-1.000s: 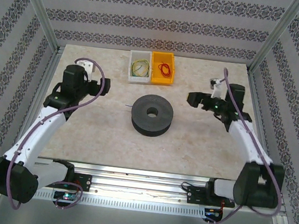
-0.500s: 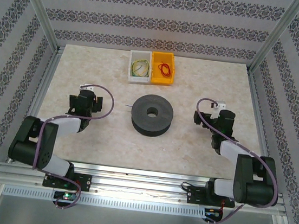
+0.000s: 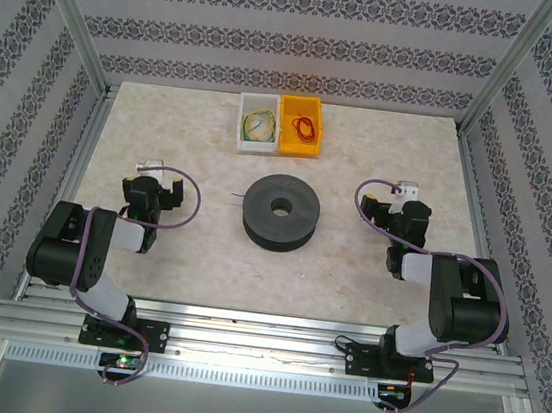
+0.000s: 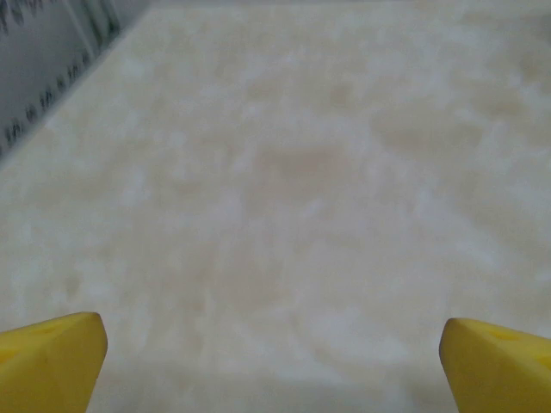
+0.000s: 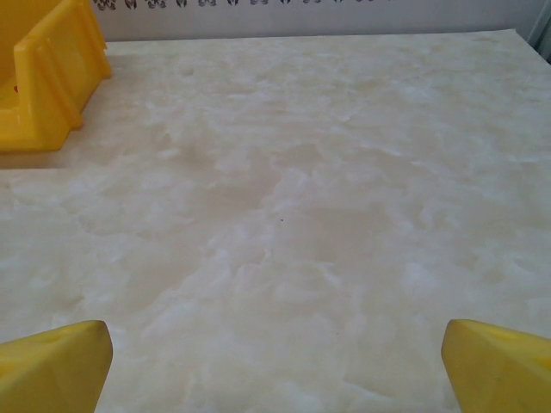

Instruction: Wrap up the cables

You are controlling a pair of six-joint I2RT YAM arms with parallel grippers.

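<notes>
The thin, thread-like insulated cables (image 3: 258, 122) are lying in loose little coils at the far side of the table: a yellow-green bundle in the small white plastic bin (image 3: 254, 145) and a reddish one in the yellow plastic bin (image 3: 298, 150) touching it on the right. A hair-fine dark strand (image 3: 236, 198) is also poking out at the left of the wide black plastic spool (image 3: 281, 210) in the middle, too small to say more about. Wire like this is likely to be nearly weightless, limp and a little springy, slipping off hard fingertips, so I would be pinching a free end or a single loop rather than the whole tangle, and gently, to avoid kinking it. The left gripper (image 4: 275, 361) is standing wide open over the bare marble-patterned table (image 4: 284, 172), its yellow fingertips (image 4: 52, 361) far apart and holding nothing; the right gripper (image 5: 275, 366) is gaping just the same, empty. Compared with a second ago, the two black-and-white robot arms (image 3: 79, 253) have folded back from their outstretched reach and are now sitting tucked near the aluminium front rail (image 3: 261, 326), one either side of the spool and well apart from the bins. Spool and bins are lying where they were.
</notes>
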